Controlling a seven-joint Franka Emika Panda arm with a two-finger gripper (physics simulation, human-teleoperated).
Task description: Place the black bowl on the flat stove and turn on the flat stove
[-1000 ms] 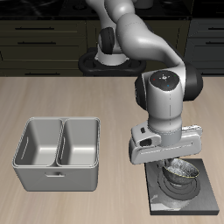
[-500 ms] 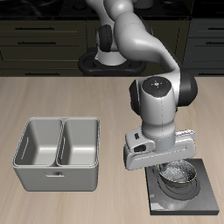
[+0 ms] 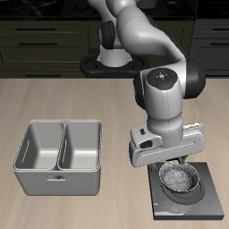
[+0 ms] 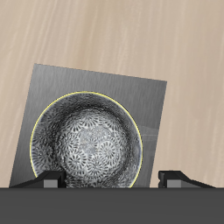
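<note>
The black bowl [image 4: 87, 143] is seen upright on the flat stove [image 4: 114, 92], over the burner a little in front of the tool [image 4: 116, 179], so that heating can follow once the stove is switched on. The tool is spread wide and nothing is held between its fingers, a sign, presumably, that the bowl is released. One bowl, one stove and one two-compartment grey caddy [image 3: 60, 156] are counted on the tabletop [image 3: 54, 98], the caddy well apart from the tool.

The gripper [image 3: 178, 166] hides the back rim of the black bowl [image 3: 182, 180] and part of the flat stove [image 3: 190, 207] in the exterior view.
</note>
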